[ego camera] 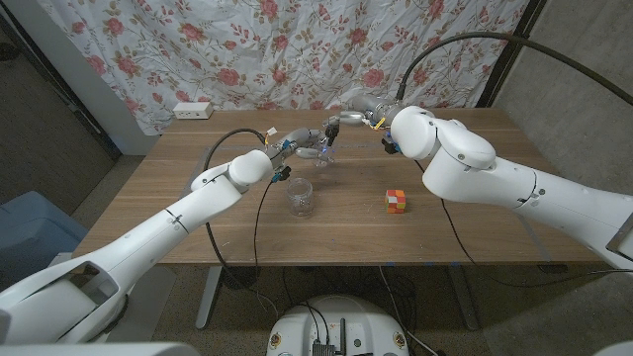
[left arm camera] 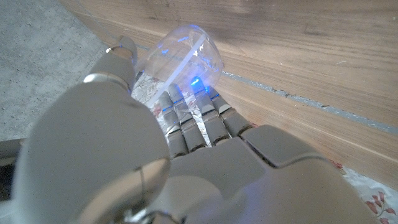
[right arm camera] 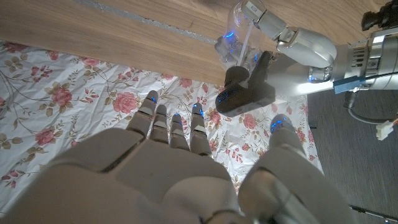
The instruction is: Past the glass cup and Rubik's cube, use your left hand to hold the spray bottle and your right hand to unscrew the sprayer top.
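Hold step's done: your left hand has its fingers wrapped round the spray bottle, past the glass cup & Rubik's cube on the surface. Right hand is released, fingers apart, just off the black sprayer top. Next, I'd say: close on the top, then twist.

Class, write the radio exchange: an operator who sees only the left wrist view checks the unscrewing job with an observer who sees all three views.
Operator: My left hand grips the clear spray bottle, but its head is out of my picture. Is the top on?
Observer: Yes. The right wrist view shows the black sprayer top seated on the bottle.
Operator: Has the right hand taken hold of it?
Observer: No. The right hand is open with its fingers spread, holding nothing, just short of the top.
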